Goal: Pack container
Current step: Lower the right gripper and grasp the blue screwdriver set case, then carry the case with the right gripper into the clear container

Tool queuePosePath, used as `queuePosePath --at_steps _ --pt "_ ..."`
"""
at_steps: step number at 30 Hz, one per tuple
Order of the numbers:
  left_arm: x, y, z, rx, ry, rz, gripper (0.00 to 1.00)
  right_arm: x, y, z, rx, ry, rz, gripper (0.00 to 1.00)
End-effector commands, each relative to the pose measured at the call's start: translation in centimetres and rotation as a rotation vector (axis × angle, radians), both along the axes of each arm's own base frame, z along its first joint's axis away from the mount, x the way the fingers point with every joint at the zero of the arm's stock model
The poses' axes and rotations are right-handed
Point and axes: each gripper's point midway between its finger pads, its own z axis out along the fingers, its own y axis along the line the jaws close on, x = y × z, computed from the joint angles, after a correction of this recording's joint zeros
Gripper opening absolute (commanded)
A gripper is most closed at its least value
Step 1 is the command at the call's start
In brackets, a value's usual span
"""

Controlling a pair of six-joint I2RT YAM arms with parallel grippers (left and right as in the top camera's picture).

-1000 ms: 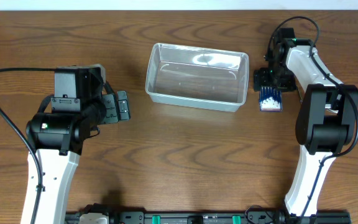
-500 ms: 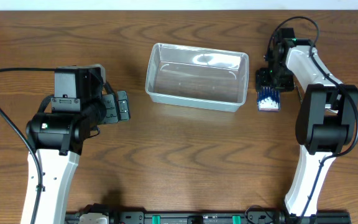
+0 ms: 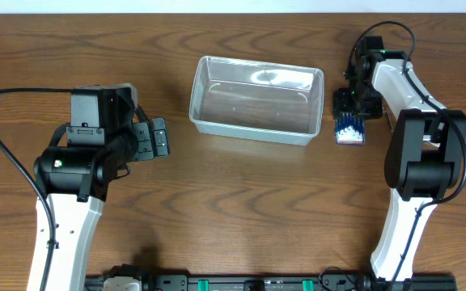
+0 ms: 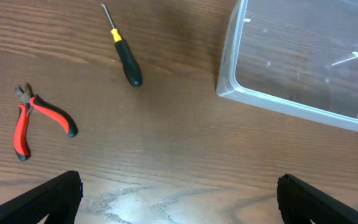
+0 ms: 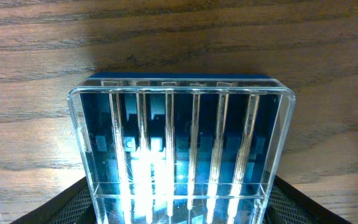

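Wood-grain bench (image 3: 241, 202) is carrying everything in view. The container (image 3: 255, 100), a clear plastic tub with rounded corners and a rolled rim, is sitting upright and open-topped at the far middle of the bench, between the two arms, and nothing is lying inside it.

The left gripper (image 4: 179, 200) is hanging spread wide and holding nothing, its dark fingers (image 4: 42, 200) showing only at the lower corners of the left wrist view. From above it is pointing toward the container's left end, with a stretch of bare wood between them. In the left wrist view a screwdriver (image 4: 123, 48) with a black and yellow handle is lying flat, well apart from the tub's nearest corner. A pair of pliers (image 4: 37, 122) with red and black handles is lying further to the left of that picture, apart from the screwdriver. Neither tool is showing in the overhead view.

The right gripper (image 5: 180, 206) is reaching down just beside the container's right end. It is pinching a small blue drill-bit case (image 5: 180, 146) with a clear lid, its meshed fingers (image 5: 58, 208) pressing against the case's two sides at the far end. Rows of bits are gleaming under the lid. From above, the case is lying just beside the tub's right wall, without being inside it.
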Motion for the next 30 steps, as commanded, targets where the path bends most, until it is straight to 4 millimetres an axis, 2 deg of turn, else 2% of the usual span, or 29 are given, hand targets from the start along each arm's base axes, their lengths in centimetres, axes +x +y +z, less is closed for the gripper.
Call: queuePosePath --at_steps 1,7,14,30 --pt "0.1 0.11 0.54 0.018 -0.012 -0.01 0.98 -1.3 -0.12 -2.88 -0.005 0.077 -0.003 0.39" --pt "0.1 0.11 0.54 0.018 -0.012 -0.01 0.98 -1.31 -0.12 -2.88 -0.005 0.077 -0.003 0.2" --pt "0.1 0.11 0.54 0.018 -0.012 -0.01 0.98 -1.3 0.04 -2.88 0.004 0.077 -0.003 0.03" --pt "0.09 0.11 0.55 0.018 -0.013 -0.01 0.98 -0.87 0.33 -2.56 0.021 0.058 -0.062 0.01"
